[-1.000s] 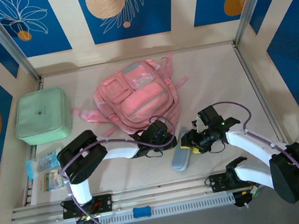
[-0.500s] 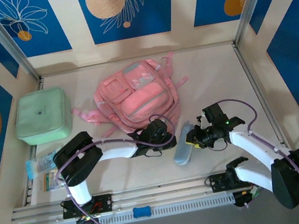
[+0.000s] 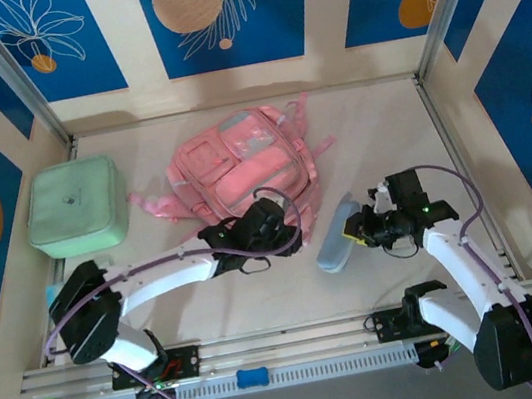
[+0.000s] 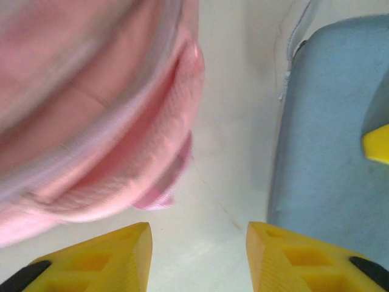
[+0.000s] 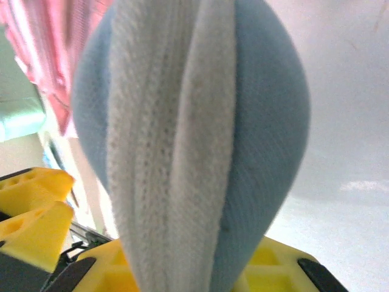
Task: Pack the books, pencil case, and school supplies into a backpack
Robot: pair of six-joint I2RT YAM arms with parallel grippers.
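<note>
Through right wrist — pencil case zip close-up.

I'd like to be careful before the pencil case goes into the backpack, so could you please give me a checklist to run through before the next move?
1. Grip: right end effector shut on the pencil case: ok.
2. Free arm: left end effector open, nothing between its jaws: ok.
3. Spacing: pencil case apart from the backpack, with bare table between them: ok.
4. Backpack compartment open to receive the pencil case: cannot tell.
5. Pencil case fully lifted off the table: cannot tell.
</note>
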